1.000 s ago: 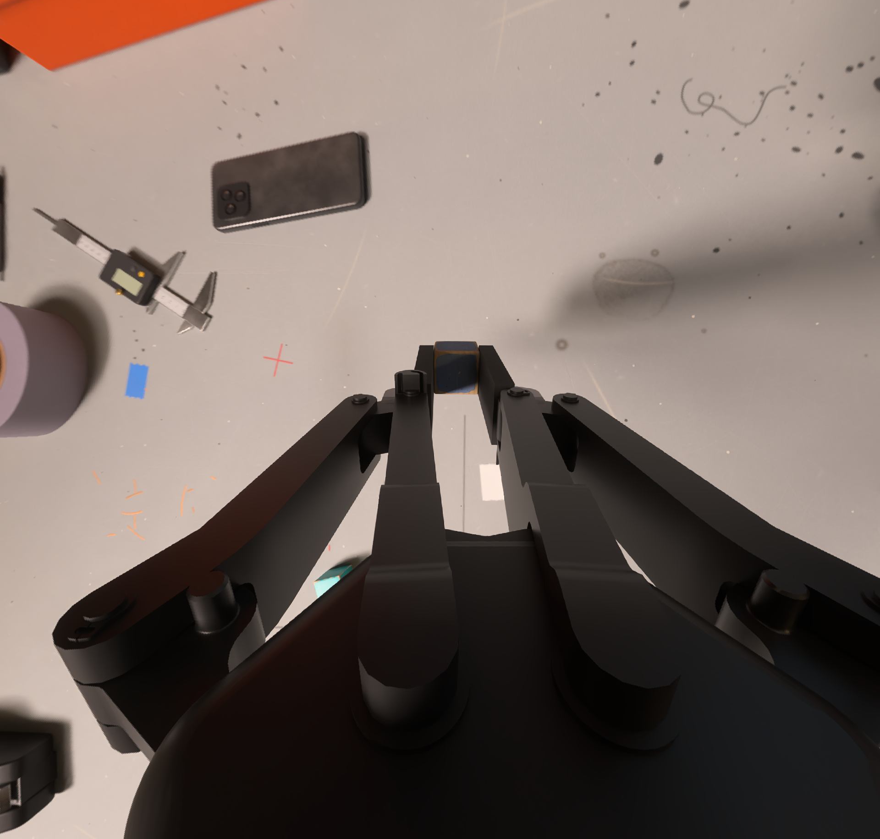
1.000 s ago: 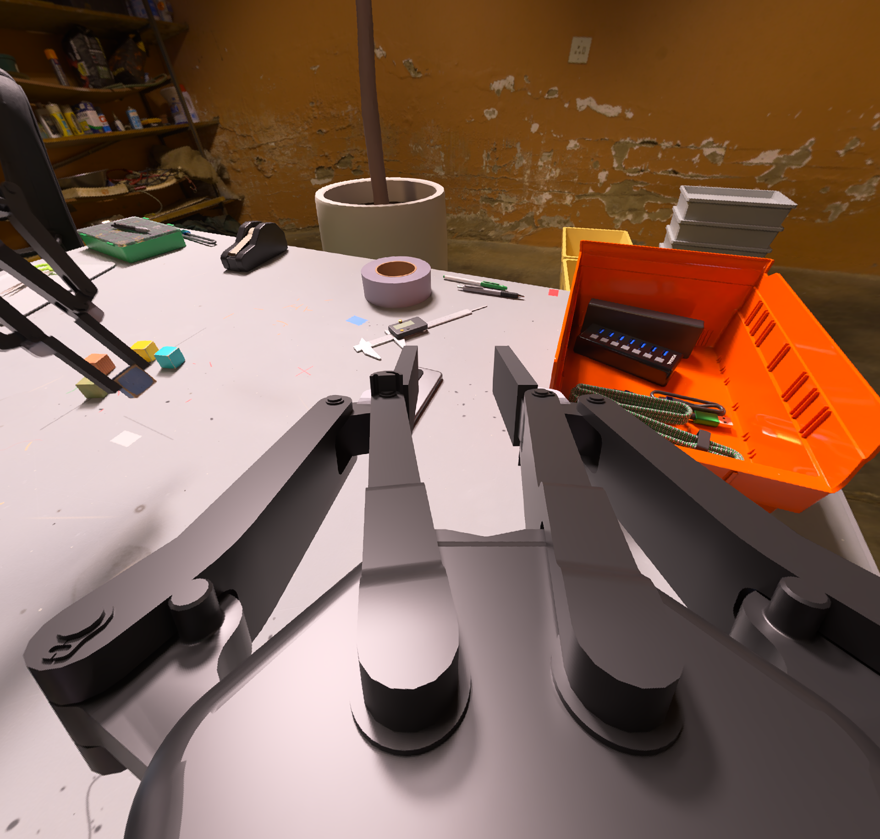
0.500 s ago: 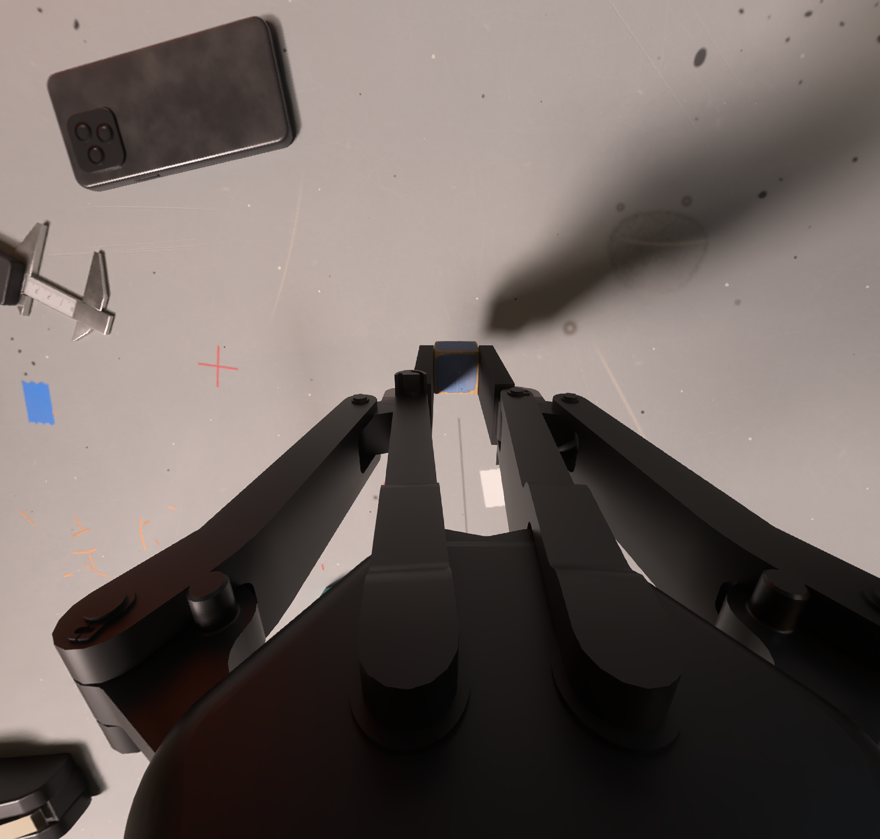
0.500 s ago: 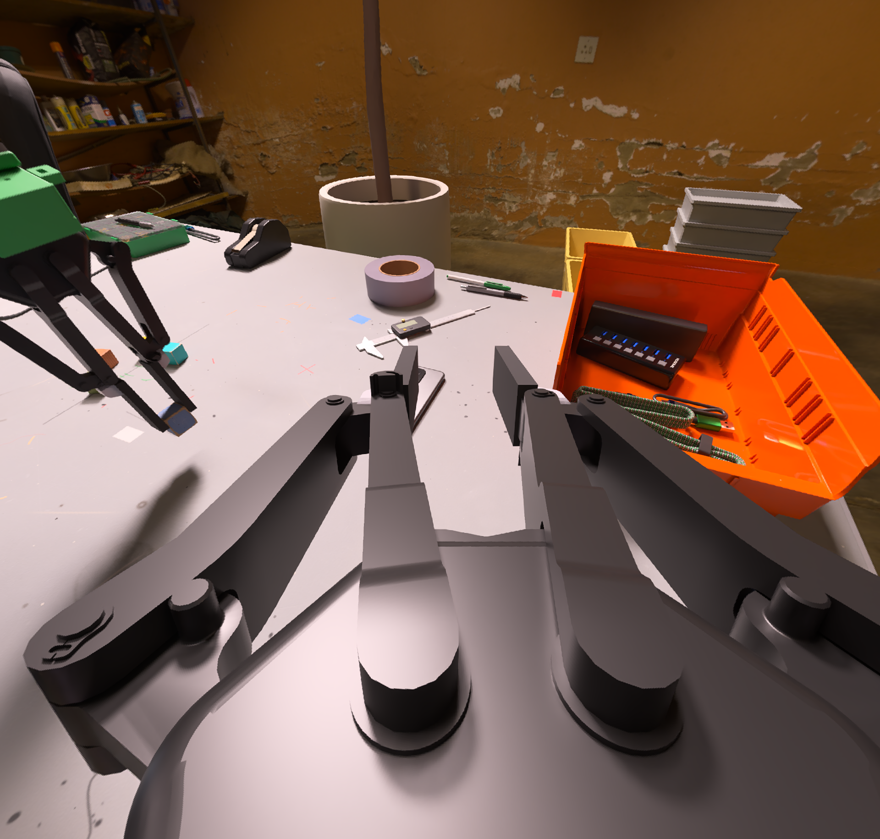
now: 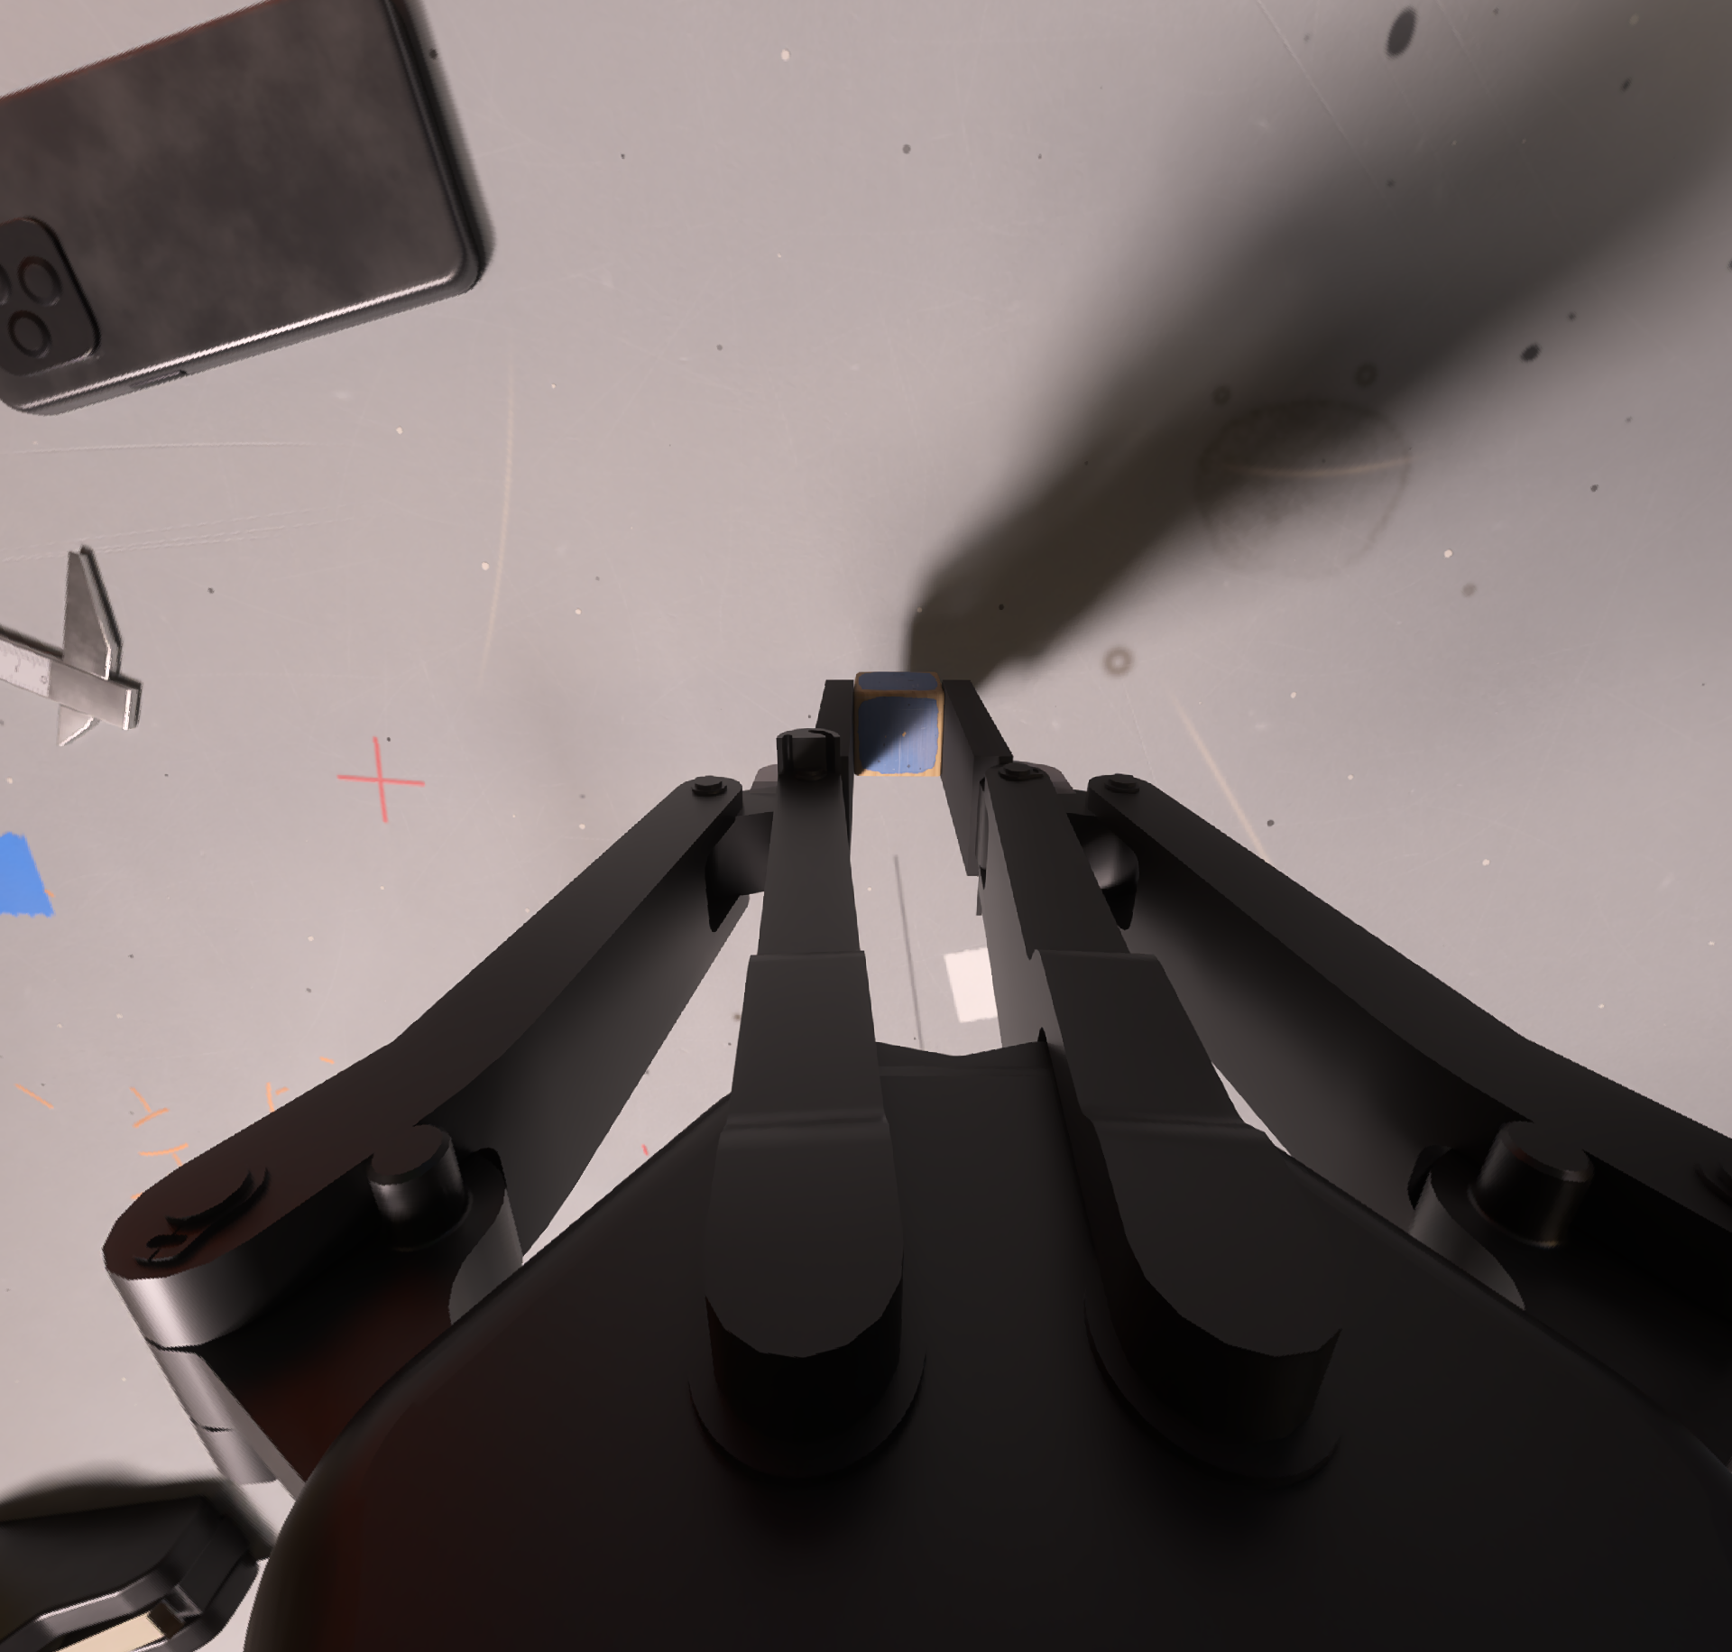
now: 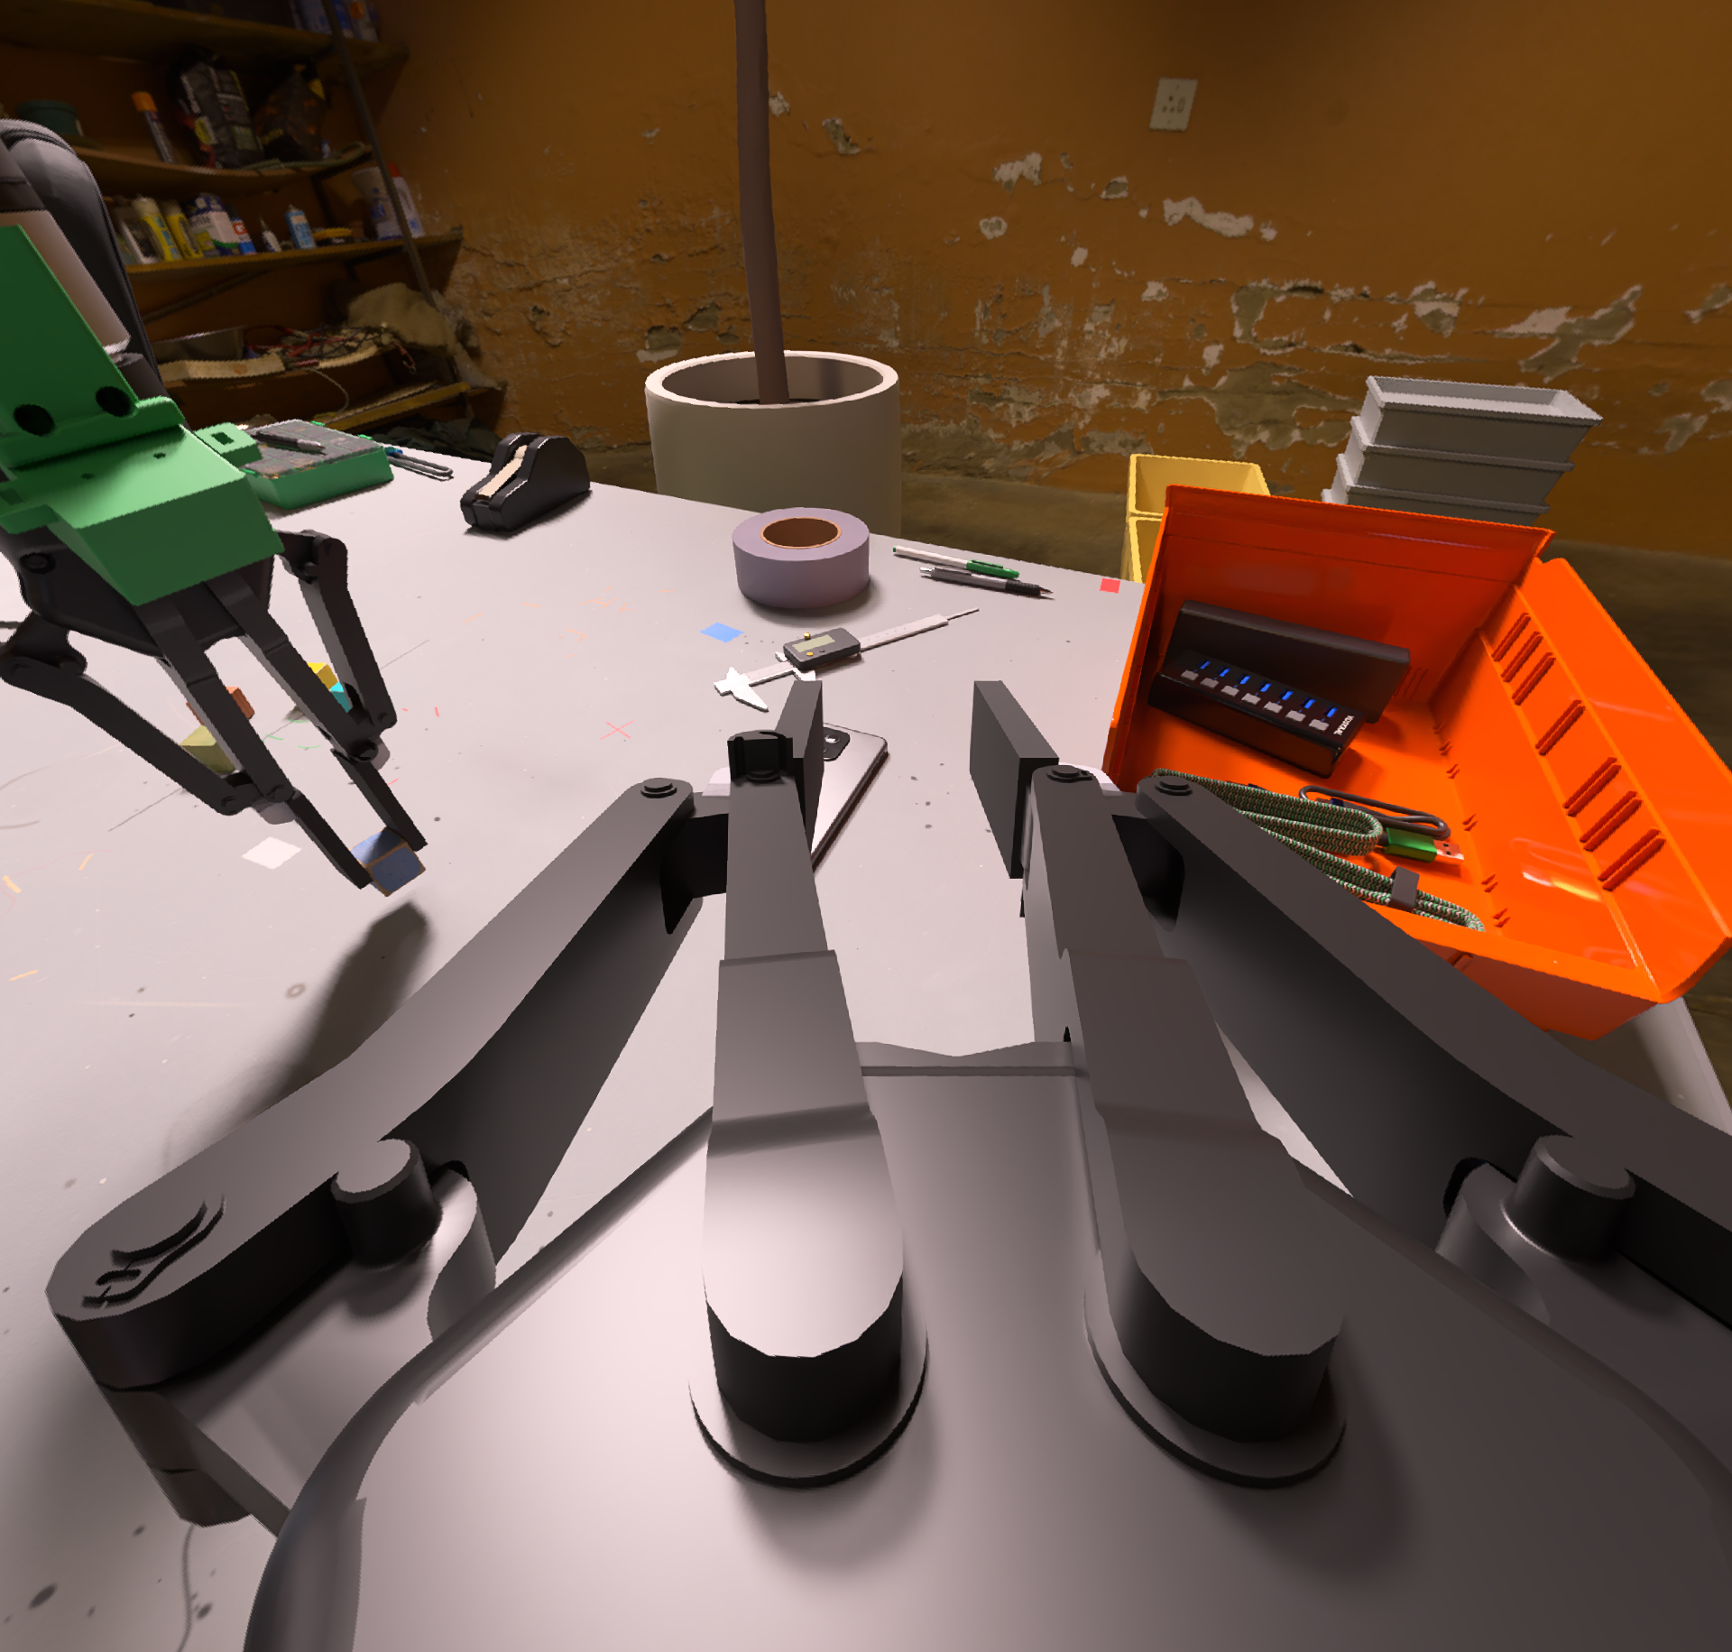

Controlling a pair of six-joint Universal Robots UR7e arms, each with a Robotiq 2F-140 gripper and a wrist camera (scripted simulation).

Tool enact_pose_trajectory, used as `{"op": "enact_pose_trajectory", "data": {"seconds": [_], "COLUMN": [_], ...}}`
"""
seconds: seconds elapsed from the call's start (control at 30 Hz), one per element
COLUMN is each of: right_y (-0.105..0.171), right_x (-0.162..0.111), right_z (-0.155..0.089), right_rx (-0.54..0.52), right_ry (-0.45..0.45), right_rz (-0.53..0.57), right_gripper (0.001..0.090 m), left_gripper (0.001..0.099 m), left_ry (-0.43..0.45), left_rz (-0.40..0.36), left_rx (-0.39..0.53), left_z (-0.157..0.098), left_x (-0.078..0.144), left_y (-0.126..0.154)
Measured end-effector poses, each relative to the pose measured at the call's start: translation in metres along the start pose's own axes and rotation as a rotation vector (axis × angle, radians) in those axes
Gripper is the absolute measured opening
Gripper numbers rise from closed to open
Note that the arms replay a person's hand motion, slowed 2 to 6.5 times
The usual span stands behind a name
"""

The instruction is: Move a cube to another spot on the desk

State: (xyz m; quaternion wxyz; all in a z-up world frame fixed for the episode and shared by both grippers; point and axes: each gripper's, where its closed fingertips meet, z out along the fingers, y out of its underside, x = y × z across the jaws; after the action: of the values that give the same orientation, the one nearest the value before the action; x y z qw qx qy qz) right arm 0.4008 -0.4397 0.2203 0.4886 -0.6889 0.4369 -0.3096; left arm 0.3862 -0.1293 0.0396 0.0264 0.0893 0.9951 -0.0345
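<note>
Two arms share one pale desk (image 6: 581, 970), and I take its largest landmark, the orange bin (image 6: 1462, 763) at the right edge, as my reference. Well to the left of the bin, beyond the phone (image 6: 843, 782), my left gripper (image 6: 380, 857) hangs above the desk, pinching a blue cube (image 6: 386, 860) between its fingertips. The cube is clear of the surface, judging by the shadow lying apart below it. My right gripper (image 6: 890, 745) hovers just left of the bin with its jaws spread and nothing between them.

From my left wrist, the cube (image 5: 895, 731) sits squarely between both pads, and the phone (image 5: 225, 192) lies up and to the left, on the bin's side. The other small cubes (image 6: 323, 684) rest farther left still, behind my left gripper.

I judge this to be the carry step: the cube is lifted and away from its group. Next I should lower it onto bare desk short of the phone, then spread the fingers and rise straight up so the cube is not dragged.
</note>
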Motion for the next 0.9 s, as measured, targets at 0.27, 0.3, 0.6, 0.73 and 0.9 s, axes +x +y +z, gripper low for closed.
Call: {"op": "enact_pose_trajectory", "data": {"seconds": [0.27,0.3,0.6,0.73,0.9], "right_y": [-0.001,-0.001,0.002,0.003,0.003], "right_x": [-0.002,-0.002,-0.003,-0.003,-0.002], "right_z": [0.001,0.001,0.003,0.003,0.003], "right_rx": [0.004,0.003,-0.009,-0.014,-0.014], "right_ry": [-0.011,-0.012,-0.017,-0.016,-0.018], "right_rz": [-0.001,0.0,-0.004,-0.005,-0.002], "right_gripper": [0.0427,0.0427,0.0428,0.0428,0.0429], "left_gripper": [0.025,0.025,0.025,0.025,0.025], "left_ry": [0.021,0.023,0.018,0.016,0.025], "left_rz": [0.021,0.021,0.001,0.0,-0.006], "left_rx": [-0.054,-0.06,-0.077,-0.058,-0.041], "left_z": [0.008,0.009,0.012,0.012,0.013], "left_x": [0.002,0.002,-0.003,-0.005,-0.005], "left_y": [0.0,0.0,-0.002,-0.005,-0.006]}}
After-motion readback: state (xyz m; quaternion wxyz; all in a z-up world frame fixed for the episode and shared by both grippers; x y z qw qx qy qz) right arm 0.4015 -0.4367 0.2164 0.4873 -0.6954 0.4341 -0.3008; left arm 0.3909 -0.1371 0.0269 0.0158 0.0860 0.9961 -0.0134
